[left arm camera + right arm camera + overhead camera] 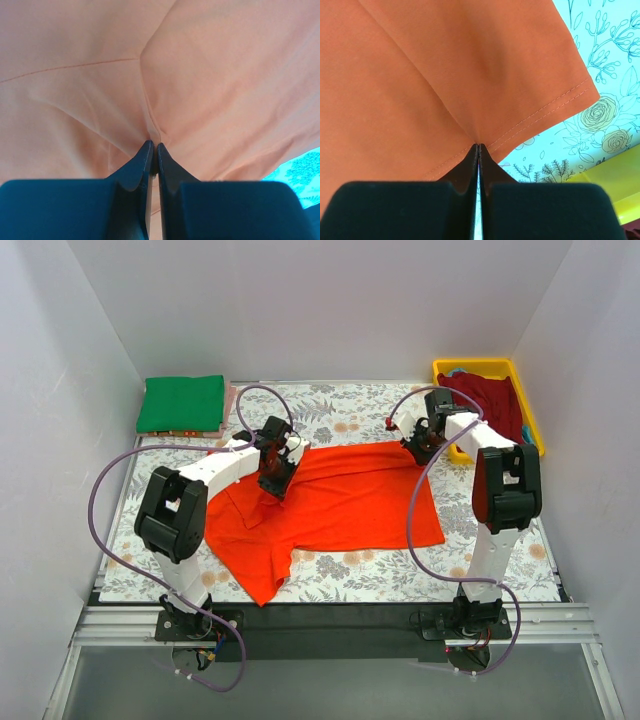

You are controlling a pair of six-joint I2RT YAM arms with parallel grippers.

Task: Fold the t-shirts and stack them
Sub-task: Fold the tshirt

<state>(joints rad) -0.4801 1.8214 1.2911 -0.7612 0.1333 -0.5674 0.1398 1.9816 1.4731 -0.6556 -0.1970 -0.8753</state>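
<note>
Right now we see the orange-red shirt (340, 500) spread across the middle of the flowered table cover (480, 565), with one part trailing toward the near edge on the left. Our left gripper (153, 146) has its jaws pressed together on a pinch of that shirt, and creases run out from the tips. From above, it sits on the shirt's far left part. Our right gripper (478, 146) is likewise clamped tight, nipping the stitched hem at the shirt's far right corner, near the yellow tray (487, 368). The dark red shirt (492, 400) lies bunched in that tray at the far right of the table. The green shirt (181, 403) is folded flat at the far left corner, well apart from the dark red one.
</note>
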